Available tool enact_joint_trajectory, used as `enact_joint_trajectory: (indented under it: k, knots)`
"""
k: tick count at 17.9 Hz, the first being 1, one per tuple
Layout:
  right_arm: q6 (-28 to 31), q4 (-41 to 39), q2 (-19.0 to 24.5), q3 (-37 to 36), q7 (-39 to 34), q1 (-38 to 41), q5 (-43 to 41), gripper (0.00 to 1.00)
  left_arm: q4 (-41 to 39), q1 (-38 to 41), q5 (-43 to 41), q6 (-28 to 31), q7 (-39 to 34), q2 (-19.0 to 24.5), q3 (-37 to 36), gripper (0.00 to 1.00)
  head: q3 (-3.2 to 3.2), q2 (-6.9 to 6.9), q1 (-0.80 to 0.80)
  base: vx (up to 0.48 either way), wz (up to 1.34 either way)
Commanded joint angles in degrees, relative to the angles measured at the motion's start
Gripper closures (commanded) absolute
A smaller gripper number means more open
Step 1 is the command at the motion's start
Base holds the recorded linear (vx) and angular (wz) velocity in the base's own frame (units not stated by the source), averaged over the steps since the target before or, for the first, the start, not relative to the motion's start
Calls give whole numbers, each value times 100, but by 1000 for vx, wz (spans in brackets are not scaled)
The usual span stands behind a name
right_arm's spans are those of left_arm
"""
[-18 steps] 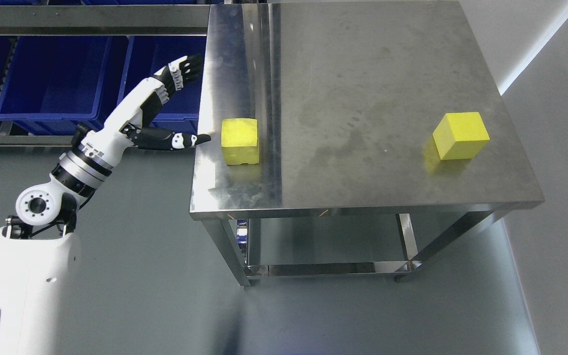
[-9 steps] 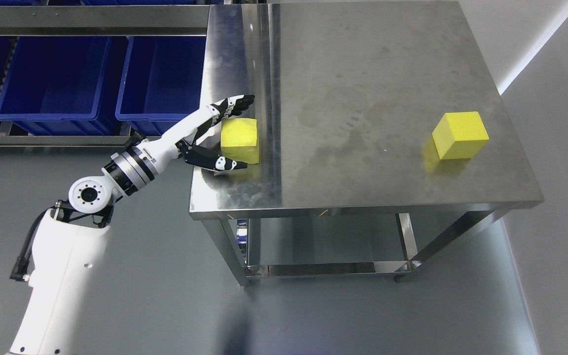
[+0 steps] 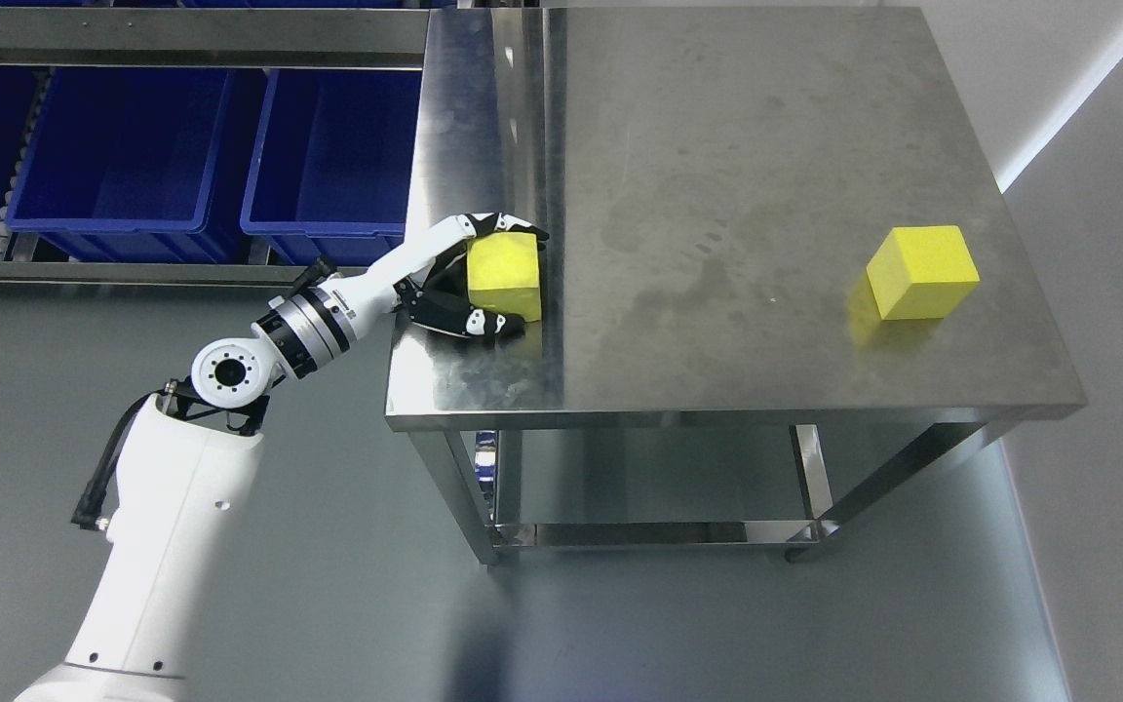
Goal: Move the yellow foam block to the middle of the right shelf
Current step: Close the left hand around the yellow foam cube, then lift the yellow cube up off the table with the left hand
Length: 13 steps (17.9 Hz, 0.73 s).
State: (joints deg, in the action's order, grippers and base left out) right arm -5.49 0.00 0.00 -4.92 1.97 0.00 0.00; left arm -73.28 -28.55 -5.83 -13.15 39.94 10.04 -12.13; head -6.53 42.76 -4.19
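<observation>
A yellow foam block (image 3: 506, 274) rests on the left part of the steel table (image 3: 717, 146). My left hand (image 3: 484, 278) wraps it from the left, fingers curled over its far top edge and thumb (image 3: 484, 323) pressed along its near side. The block still sits on the tabletop. A second yellow foam block (image 3: 922, 271) lies alone near the table's right edge. My right arm does not show.
Blue plastic bins (image 3: 113, 146) stand on a low rack to the left of the table, behind my left arm. Lower crossbars join the table legs. Grey floor lies in front, and a pale wall (image 3: 1107, 195) runs along the right.
My left hand swung in from beside the bins to the block and its fingers curled round it. The whole picture shifted slightly right, so the camera moved.
</observation>
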Motion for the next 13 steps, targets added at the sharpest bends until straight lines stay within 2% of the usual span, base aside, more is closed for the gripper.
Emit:
enact_joint_trajectory:
  k: [1,4,6,7,9,11,13]
  knots:
    - [5,-100,-100,0,-3,9,26,0,342,-141,73,-406,14,-852,631,54,0,0,0,-5,60]
    - [5,-100,-100,0,-3,9,18,0,140,-439,729,-477,-118,-904,1309,54,0,0,0,-5,63]
    - [5,-100,-100,0,-3,9,26,0,-36,-502,1721,-635,-555,-904,1372,55,0,0,0,-3,37]
    - [5,-100,-100,0,-3,9,18,0,-115,-493,2048,-801,-1062,-904,1415,56,0,0,0,3,45]
    - [5,-100,-100,0,-3,9,18,0,-142,-493,2077,-1292,-2151,-904,1486,55,0,0,0,-1,88]
    - [5,-100,-100,0,-3,9,18,0,-230,-450,2077,-1418,-3067,-904,1547,55,0,0,0,-8,205]
    - [5,-100,-100,0,-3,9,18,0,-283,-309,2077,-1409,-3370,-904,1827,55,0,0,0,-12,388]
